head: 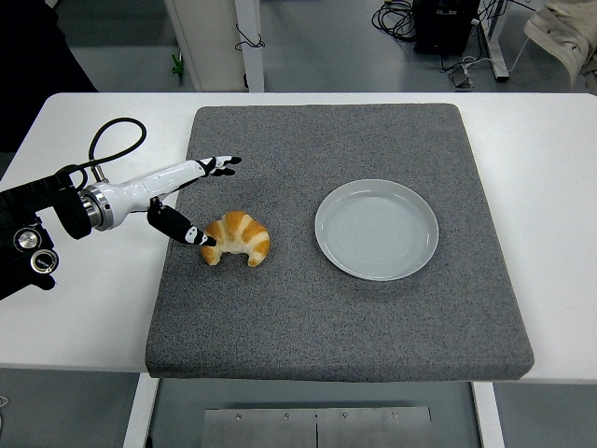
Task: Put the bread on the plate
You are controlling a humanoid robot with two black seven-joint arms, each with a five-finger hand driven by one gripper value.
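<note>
A golden croissant (238, 238) lies on the left part of the grey mat (336, 308). An empty pale plate (376, 229) sits on the mat to its right. My left hand (198, 199) is white and black and reaches in from the left edge. It is open, with the fingers (222, 163) stretched out above and left of the croissant. The thumb tip (202, 239) is at the croissant's left end. It holds nothing. The right arm is out of view.
The mat covers most of the white table (550, 187). A black cable loop (114, 140) rises from the left forearm. Beyond the table's far edge are table legs and cables on the floor.
</note>
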